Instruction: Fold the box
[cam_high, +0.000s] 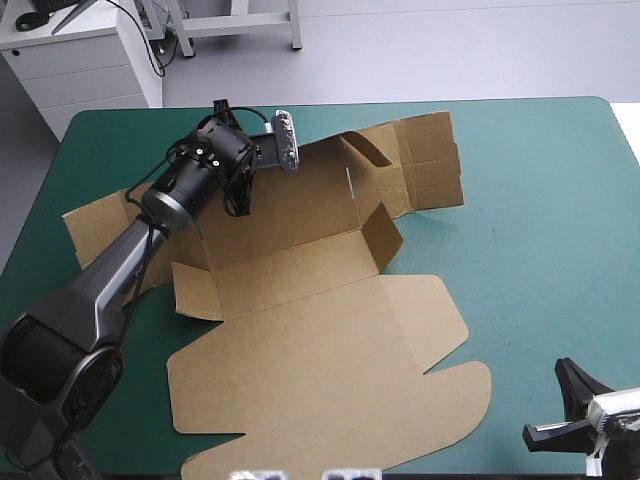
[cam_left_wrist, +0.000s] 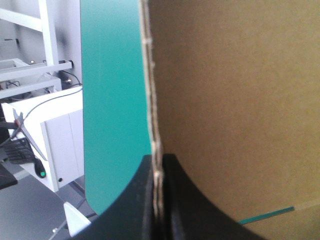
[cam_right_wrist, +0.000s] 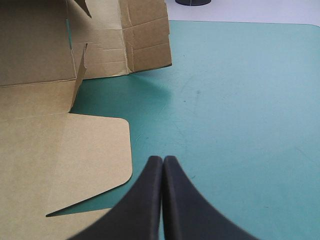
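The brown box lies as a cut sheet in the middle of the teal-green table, its rounded lid flat toward the near edge. The back wall and two short side flaps are partly raised. My left gripper reaches in at the far left part of the sheet. In the left wrist view its fingers are all but shut on an edge of the board. My right gripper waits near the table's front right corner. Its shut fingers hold nothing and point over bare cover beside the lid.
Bare teal-green cover stretches along the table's right side. A side panel of the board reaches toward the left edge. A white cabinet stands beyond the far left corner.
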